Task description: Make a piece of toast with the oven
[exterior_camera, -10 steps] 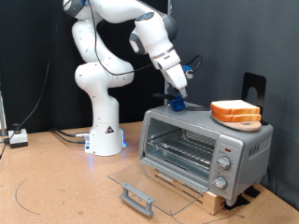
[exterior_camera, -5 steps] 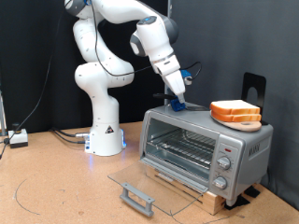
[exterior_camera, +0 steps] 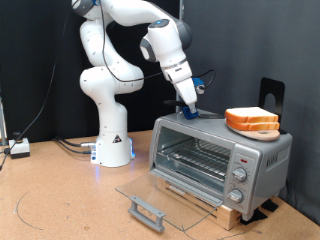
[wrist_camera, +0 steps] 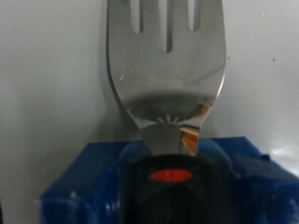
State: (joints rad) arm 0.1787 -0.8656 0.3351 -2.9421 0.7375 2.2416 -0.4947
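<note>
Toast slices sit stacked on the right of the oven roof, well apart from the gripper, which has lowered slightly toward the roof's left end over the last second, so no bread is in hand and the rack is empty behind the dropped glass door. Between its fingers the wrist view shows a metal spatula with a blue-wrapped handle, but the gripper is not yet closed on this tool.

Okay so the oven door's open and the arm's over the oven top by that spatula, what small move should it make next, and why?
Probably lower a little more over the spatula's handle, to close on it. The gripper is over the top's other end, apart from the stacked slices, the door lies open and the rack looks bare. The jaws don't clamp the spatula yet.
</note>
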